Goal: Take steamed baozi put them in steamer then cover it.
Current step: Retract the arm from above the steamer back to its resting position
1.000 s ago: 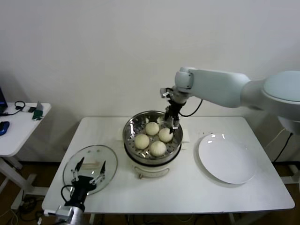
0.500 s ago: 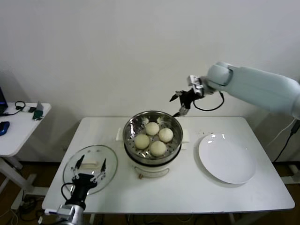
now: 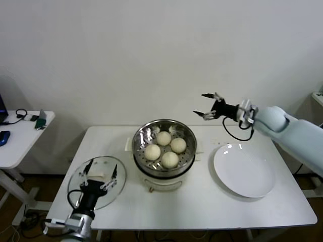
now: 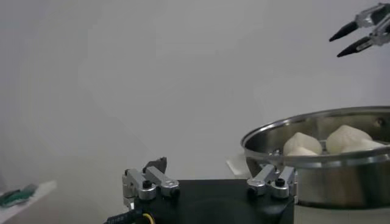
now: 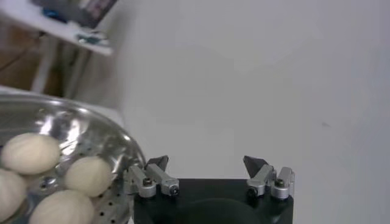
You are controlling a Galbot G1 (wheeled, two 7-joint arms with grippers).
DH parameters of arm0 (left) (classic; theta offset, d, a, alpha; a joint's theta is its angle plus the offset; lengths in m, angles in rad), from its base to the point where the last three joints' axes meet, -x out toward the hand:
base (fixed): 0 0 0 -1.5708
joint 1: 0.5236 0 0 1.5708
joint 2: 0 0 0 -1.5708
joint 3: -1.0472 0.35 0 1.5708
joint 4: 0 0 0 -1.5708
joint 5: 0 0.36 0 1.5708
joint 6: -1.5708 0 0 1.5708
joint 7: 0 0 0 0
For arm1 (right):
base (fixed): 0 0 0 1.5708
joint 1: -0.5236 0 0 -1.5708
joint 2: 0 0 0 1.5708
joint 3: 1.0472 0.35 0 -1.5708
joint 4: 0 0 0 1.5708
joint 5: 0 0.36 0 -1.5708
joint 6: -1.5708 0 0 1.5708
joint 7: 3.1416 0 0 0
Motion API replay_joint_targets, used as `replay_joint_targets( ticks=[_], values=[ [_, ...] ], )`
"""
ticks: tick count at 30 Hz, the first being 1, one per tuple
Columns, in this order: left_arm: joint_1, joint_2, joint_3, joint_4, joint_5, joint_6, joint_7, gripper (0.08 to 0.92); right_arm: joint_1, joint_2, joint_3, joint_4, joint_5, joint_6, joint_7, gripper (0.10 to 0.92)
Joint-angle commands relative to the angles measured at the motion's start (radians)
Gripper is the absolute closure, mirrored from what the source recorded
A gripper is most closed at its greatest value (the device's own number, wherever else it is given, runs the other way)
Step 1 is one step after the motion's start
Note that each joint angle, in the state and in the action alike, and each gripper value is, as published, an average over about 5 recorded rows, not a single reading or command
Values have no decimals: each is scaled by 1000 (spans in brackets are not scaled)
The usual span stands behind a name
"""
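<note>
The steamer (image 3: 187, 137) stands at the table's middle with several cream-white baozi (image 3: 170, 159) on its perforated tray. It has no cover on. The glass cover (image 3: 96, 185) lies flat on the table at the front left. My left gripper (image 3: 101, 169) is open and empty, well above the cover. My right gripper (image 3: 202, 105) is open and empty, raised in the air to the right of the steamer and behind the plate. The left wrist view shows the steamer (image 4: 317, 131), baozi (image 4: 303, 143) and the right gripper (image 4: 359, 33) far off. The right wrist view shows the steamer (image 5: 97, 131) and baozi (image 5: 30, 152).
A flat white plate (image 3: 245, 171) lies bare on the table to the right of the steamer. A small white side table (image 3: 20, 136) with cables and small objects stands at the far left. A white wall is close behind the table.
My right gripper has risen out of the steamer and swung right, away from it, open and empty. My left gripper has moved a little forward over the cover.
</note>
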Motion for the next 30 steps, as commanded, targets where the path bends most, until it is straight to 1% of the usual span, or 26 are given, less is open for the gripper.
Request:
replay_joint_targets(
  ticks=[1,5,10,13,15,19,24,26,30],
  values=[
    [-19,1,-2,-16,50,19,-5,177,-635,-96,624,182,-93,43,241,203],
    [-20,6,-14,-23,118,29,-9,177,-882,-14,884,226,-170,5,253,203],
    [-25,9,-33,-23,264,43,-13,177,-1154,115,1178,294,-254,-50,228,203],
    [-32,11,-46,-16,413,62,-10,177,-1263,204,1320,343,-282,-93,210,203],
    [-32,17,-57,-12,582,77,3,177,-1320,262,1389,376,-285,-124,204,203],
    [-28,37,-66,4,924,106,29,177,-1405,346,1471,418,-306,-161,189,203],
    [-6,47,-56,33,1281,143,74,177,-1470,415,1530,430,-334,-161,169,203],
    [3,47,-50,57,1367,158,75,177,-1484,436,1545,429,-338,-158,168,203],
    [5,25,-50,132,1460,178,35,177,-1496,469,1565,427,-348,-146,172,203]
  ],
)
